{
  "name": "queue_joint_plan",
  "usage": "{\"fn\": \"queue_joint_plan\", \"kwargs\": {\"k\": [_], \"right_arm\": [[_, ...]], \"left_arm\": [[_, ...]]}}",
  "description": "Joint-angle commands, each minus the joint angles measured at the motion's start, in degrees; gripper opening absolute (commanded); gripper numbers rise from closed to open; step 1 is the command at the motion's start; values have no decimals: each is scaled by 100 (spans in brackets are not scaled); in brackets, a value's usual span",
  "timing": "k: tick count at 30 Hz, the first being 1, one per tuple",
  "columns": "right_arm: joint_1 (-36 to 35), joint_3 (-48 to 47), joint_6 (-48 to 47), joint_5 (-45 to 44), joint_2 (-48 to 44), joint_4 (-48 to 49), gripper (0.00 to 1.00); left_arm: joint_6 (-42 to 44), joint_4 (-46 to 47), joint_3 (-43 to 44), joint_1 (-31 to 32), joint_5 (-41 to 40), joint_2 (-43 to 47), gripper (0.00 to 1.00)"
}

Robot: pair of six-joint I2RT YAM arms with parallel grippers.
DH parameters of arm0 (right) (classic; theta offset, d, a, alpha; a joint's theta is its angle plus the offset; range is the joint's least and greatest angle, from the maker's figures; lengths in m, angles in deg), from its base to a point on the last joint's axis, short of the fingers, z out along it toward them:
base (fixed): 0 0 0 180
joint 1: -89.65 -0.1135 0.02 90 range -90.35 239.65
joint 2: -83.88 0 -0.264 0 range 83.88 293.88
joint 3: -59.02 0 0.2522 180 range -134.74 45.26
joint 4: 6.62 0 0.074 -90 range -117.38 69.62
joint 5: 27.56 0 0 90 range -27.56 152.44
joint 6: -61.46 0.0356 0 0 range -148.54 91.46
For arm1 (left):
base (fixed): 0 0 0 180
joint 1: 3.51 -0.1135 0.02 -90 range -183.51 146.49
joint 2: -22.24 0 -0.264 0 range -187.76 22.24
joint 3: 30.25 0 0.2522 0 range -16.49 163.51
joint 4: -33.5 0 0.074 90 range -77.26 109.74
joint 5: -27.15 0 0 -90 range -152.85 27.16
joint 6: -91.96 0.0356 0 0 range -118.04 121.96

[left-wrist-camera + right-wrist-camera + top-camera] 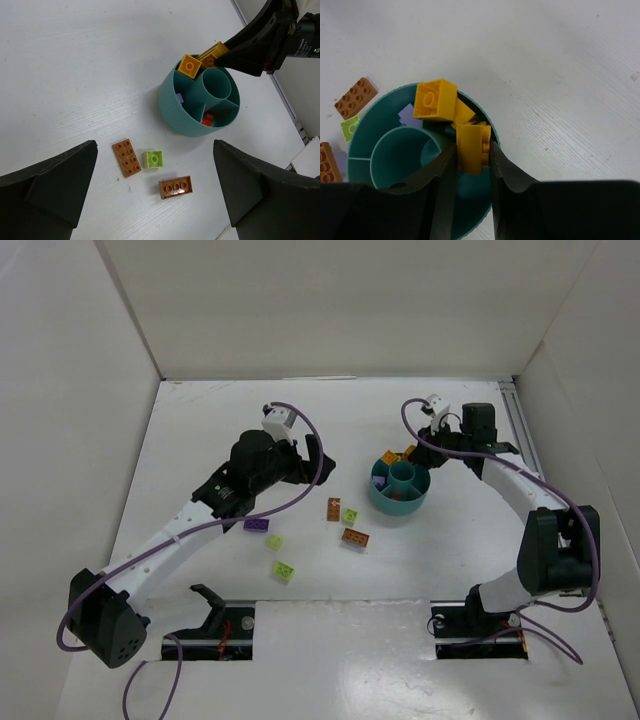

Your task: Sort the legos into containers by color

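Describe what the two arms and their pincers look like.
Both the left arm and right arm have white tubular links joined by chunky black joints, with a purple cable looping along each. The left pincer and right pincer have two broad black wedge-shaped fingers.

Ribbed teal plastic bowl (180, 112), glossy studded legos (126, 158)

Yellow brick (470, 147) at teal bowl (180, 112) rim
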Motion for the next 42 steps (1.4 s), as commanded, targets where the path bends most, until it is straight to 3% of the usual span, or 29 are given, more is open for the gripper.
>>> {"fn": "queue_joint_plan", "kwargs": {"k": [1,8,11,13,18,24,42], "right_arm": [[47,75,-51,223,66,56,0],[47,75,2,321,-338,-322,4],[47,75,2,268,-338,-375,15],[47,75,-51,198,-181,-463,30],[47,-30,-51,259,4,-516,42],[47,-135,-51,145,-48,-577,64],[-75,-416,116,-487,-910,-797,65]], "left_arm": [[-94,67,-55,-28,9,174,100],[-94,67,-55,-28,9,174,100],[-94,67,-2,-28,9,174,100],[-94,67,-2,-28,9,121,100],[-147,67,51,-28,62,68,100],[-147,67,51,-28,115,68,100],[-94,-38,95,-28,220,-37,100]]}}
